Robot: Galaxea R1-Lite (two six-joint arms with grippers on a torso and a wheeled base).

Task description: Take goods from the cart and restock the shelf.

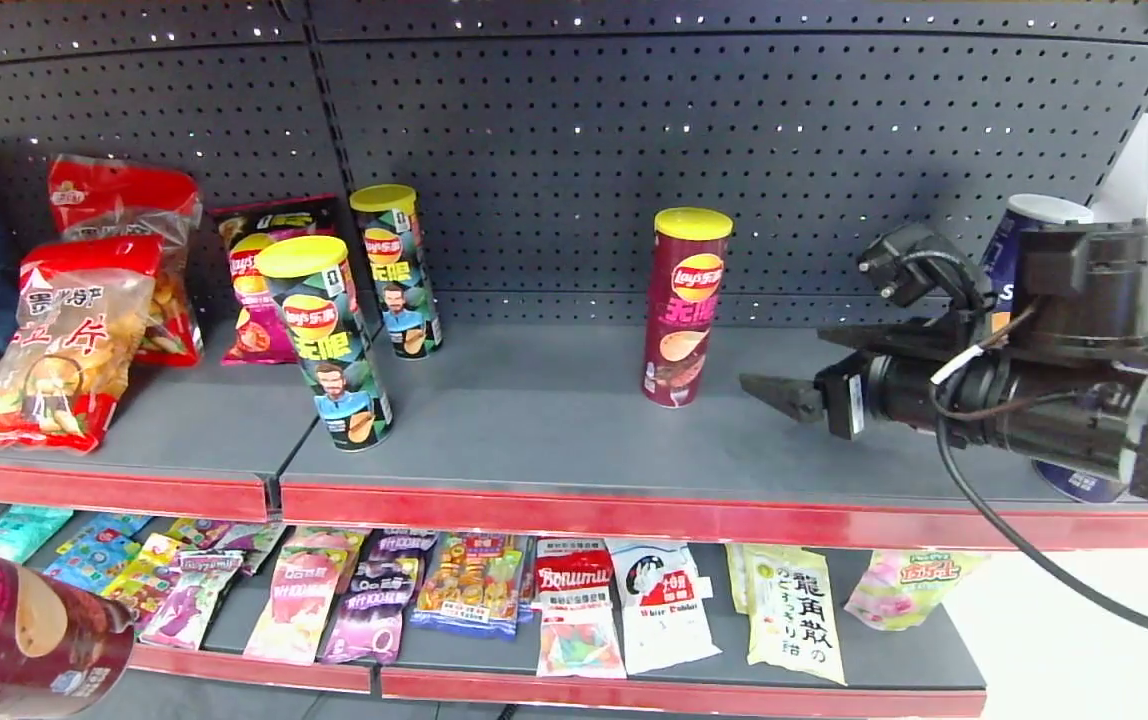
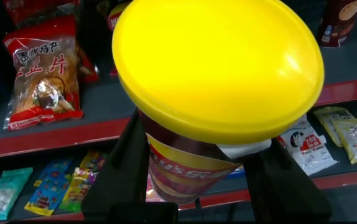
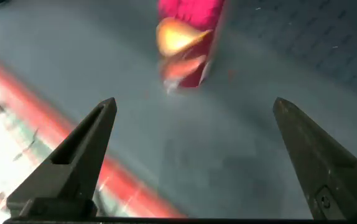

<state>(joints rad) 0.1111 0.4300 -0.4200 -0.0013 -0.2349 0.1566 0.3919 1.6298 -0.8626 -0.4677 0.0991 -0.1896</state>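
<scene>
Jaws on the right: we see the right gripper [image 1: 794, 365] spread wide, nothing between its fingers
Jaws on the left: we see the left gripper [image 2: 197, 183] clamped on the held can [image 2: 216, 68], one finger on each side of its body under the yellow lid
Held can: tilted, low on our left, in front of the lower shelf [image 1: 894, 655]
Right arm: over the upper shelf [image 1: 554, 430], aimed at the standing maroon can [image 1: 686, 305], near it but apart
Standing maroon can: upright, well apart from the green cans [image 1: 326, 340]
Green cans: two, upright, beside the snack bags [image 1: 74, 340]
Lower shelf: we see packets [image 1: 574, 600] in a row
</scene>
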